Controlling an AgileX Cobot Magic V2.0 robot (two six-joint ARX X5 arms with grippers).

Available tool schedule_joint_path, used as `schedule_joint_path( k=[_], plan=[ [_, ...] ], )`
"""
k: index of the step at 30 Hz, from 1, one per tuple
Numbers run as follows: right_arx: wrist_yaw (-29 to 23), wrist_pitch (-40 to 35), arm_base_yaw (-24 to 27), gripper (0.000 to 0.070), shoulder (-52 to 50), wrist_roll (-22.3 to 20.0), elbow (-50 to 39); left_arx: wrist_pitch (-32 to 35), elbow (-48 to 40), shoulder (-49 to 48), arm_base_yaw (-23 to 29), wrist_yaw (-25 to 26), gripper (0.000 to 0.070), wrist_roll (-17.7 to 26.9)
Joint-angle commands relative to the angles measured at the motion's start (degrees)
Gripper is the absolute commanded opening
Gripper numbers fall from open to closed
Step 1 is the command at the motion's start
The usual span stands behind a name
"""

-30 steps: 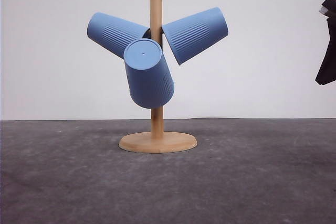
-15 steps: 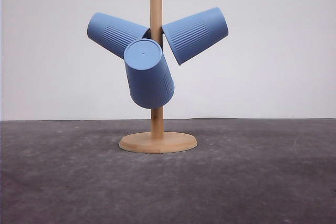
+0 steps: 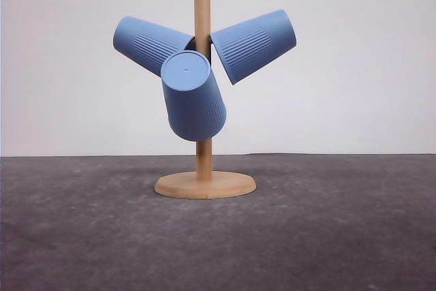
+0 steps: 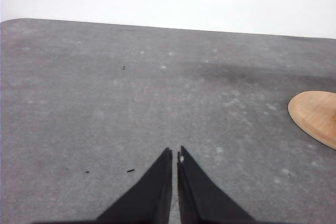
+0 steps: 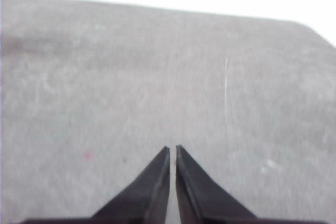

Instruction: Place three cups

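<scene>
Three light-blue ribbed cups hang mouth-inward on the pegs of a wooden stand (image 3: 202,5) in the front view. One cup (image 3: 151,44) points up to the left, another cup (image 3: 255,44) up to the right, and the third cup (image 3: 193,97) leans toward the camera with its flat base showing. My left gripper (image 4: 174,153) is shut over bare grey mat, with an edge of the stand's round base (image 4: 317,118) off to one side. Over bare mat too, my right gripper (image 5: 172,149) is shut and holds nothing.
The stand's round wooden base (image 3: 205,185) rests on a dark grey mat (image 3: 327,236) that covers the table. A plain white wall runs behind it. A thin pale scratch (image 5: 226,80) marks the mat in the right wrist view.
A dark arm at the front view's upper right edge one second ago has left that view. The cups and the stand have not moved.
</scene>
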State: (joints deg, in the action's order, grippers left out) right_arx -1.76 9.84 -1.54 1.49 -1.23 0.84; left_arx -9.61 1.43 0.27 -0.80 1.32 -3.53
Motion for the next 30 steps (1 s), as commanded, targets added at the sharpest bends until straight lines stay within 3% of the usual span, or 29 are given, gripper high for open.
schedule_joint_path(
  k=[1,30],
  plan=[
    [-0.28,0.13,-0.04,0.0016,-1.13,0.82,-0.17,0.61,-0.72,-0.04,-0.02,-0.24,0.0,0.48],
    [0.25,-0.82,-0.15,0.0016,-1.28,1.41,-0.17,0.62,-0.72,-0.02,-0.02,-0.25,0.0,0.48]
  ],
)
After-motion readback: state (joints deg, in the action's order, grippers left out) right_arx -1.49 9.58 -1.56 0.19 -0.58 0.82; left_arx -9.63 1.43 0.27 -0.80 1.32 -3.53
